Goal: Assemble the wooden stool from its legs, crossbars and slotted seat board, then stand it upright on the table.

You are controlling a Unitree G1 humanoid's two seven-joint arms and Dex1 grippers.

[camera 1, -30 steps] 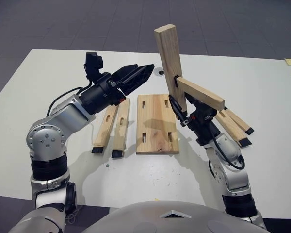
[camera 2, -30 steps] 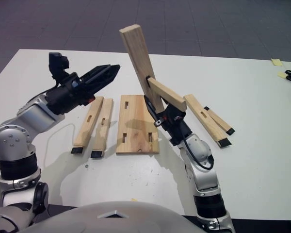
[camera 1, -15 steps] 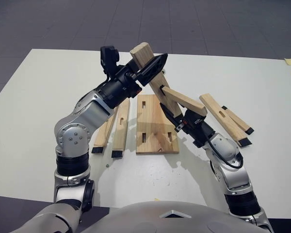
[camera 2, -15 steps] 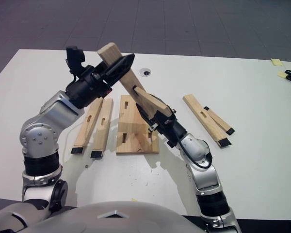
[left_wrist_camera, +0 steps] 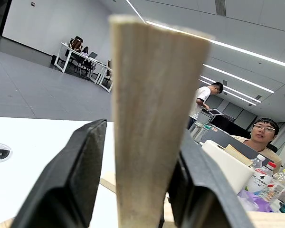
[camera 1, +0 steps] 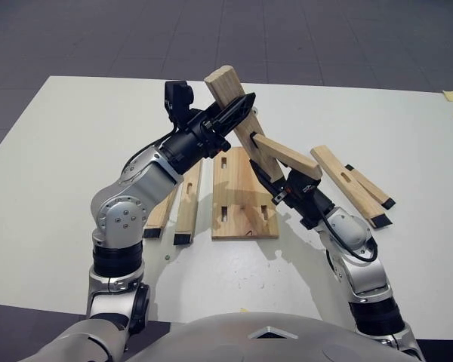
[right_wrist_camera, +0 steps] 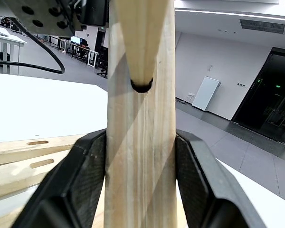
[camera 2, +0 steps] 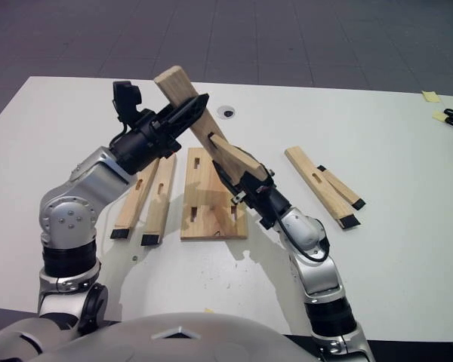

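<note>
Right hand (camera 1: 270,175) grips the lower end of a tilted leg (camera 1: 225,83) with a crossbar (camera 1: 287,154) through it, above the seat board (camera 1: 241,215) on my bench (camera 1: 75,136). Left hand (camera 1: 240,111), closing, straddles the leg's upper part.

An open-plan office or lab hall: a large white desk (camera 1: 68,128) with a cable grommet (camera 2: 226,112) stands on a grey tiled floor (camera 1: 98,38). Long strip lights (left_wrist_camera: 237,50) cross the ceiling, work tables with chairs (left_wrist_camera: 80,54) stand far back, and a dark glass door (right_wrist_camera: 270,95) adjoins a white wall
</note>
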